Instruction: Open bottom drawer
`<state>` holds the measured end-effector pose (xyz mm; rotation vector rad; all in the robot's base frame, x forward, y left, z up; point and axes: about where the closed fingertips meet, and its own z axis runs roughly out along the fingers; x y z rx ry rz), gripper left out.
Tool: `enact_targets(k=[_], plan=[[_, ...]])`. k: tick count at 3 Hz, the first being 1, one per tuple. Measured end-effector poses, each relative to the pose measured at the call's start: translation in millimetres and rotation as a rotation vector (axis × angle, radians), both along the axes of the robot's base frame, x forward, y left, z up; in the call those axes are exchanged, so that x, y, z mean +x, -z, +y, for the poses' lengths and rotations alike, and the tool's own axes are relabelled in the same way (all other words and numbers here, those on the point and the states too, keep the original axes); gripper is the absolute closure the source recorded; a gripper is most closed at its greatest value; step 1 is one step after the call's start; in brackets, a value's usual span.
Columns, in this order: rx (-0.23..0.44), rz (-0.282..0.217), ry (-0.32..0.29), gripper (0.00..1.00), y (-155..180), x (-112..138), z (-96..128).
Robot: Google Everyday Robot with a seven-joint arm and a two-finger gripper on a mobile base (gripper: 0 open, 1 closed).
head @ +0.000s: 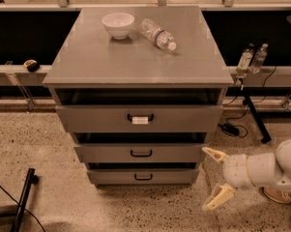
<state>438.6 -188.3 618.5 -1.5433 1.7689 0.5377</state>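
white bowl [118,24] on the desk [135,59] looks empty; bottom drawer [143,176] closed; gripper [207,179] just right of it, jaws spread wide
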Motion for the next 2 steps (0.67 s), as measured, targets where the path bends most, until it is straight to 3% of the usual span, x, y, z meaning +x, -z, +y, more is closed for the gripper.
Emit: enact_targets(k=[1,2], plan=[[0.058,-0.077,0.015,0.00,79.1,18.3,-8.3],[0.057,-0.078,0.015,0.00,78.7,18.5,-8.3]])
